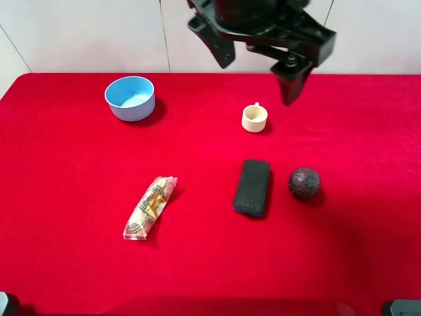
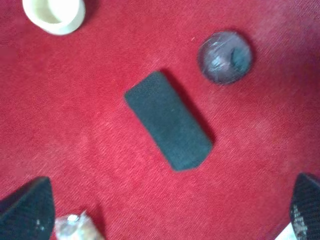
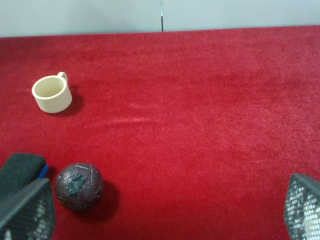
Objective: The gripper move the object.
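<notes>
Sponge (image 1: 252,187): flat on red desk (image 1: 66,171), just beside dark ball (image 1: 304,183), cream cup (image 1: 254,118) beyond. Left gripper (image 2: 172,212) and right gripper (image 3: 165,210): fingers spread wide, holding nothing.

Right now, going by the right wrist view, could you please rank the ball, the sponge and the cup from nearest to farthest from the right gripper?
From the right gripper:
1. Dark ball, just ahead, off to one side.
2. Sponge, beside the ball, farther out on the same side.
3. Cream cup, well beyond both.
</notes>
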